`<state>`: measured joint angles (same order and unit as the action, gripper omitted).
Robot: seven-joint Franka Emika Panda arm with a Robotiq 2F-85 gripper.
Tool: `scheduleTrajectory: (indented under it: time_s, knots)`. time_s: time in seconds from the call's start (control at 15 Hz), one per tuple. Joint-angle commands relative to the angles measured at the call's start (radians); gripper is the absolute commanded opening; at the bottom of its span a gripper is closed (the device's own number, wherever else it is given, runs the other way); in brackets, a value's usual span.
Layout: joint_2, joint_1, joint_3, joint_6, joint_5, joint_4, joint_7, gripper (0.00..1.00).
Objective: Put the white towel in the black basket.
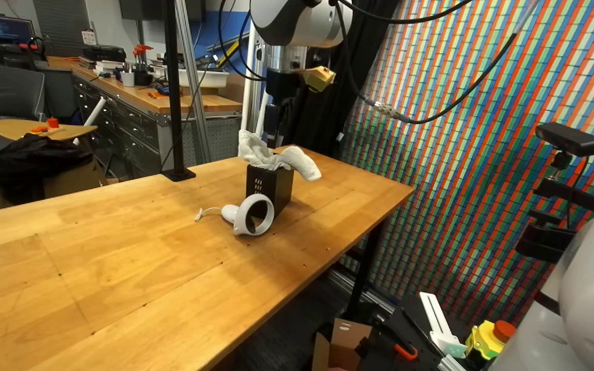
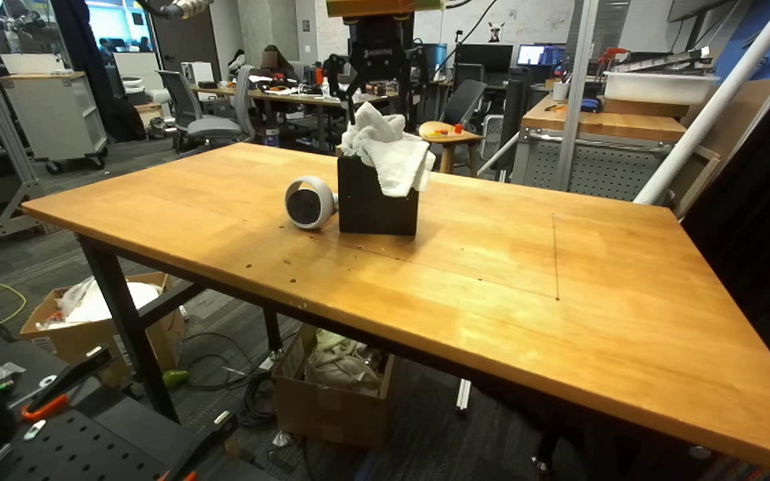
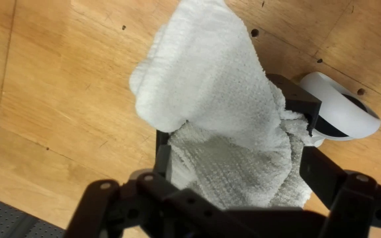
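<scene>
On the wooden table (image 2: 492, 274), with the gripper (image 3: 235, 161) spread wide, nothing held, the white towel (image 2: 370, 135) is only kinda tucked into the black basket (image 2: 377, 212), so it could be dragged out by that overhanging flap (image 2: 400, 172).

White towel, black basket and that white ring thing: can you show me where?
White towel (image 3: 210, 76): wrist view, on its hanging flap.
Black basket (image 2: 377, 208): in an exterior view, on the side wall below the towel.
White ring thing (image 3: 344, 110): wrist view, on the outside of its ring.
</scene>
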<state>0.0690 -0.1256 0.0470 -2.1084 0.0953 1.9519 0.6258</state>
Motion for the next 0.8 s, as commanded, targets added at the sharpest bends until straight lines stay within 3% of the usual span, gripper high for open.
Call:
scheduleTrajectory:
  time_s: [0.0, 0.07, 0.73]
  knots:
    - [-0.057, 0.020, 0.006, 0.013, 0.053, 0.011, -0.038, 0.76]
    - [-0.060, 0.022, 0.005, 0.014, 0.059, 0.008, -0.040, 0.74]
    - [-0.011, 0.033, 0.010, 0.015, 0.062, -0.023, -0.027, 0.00]
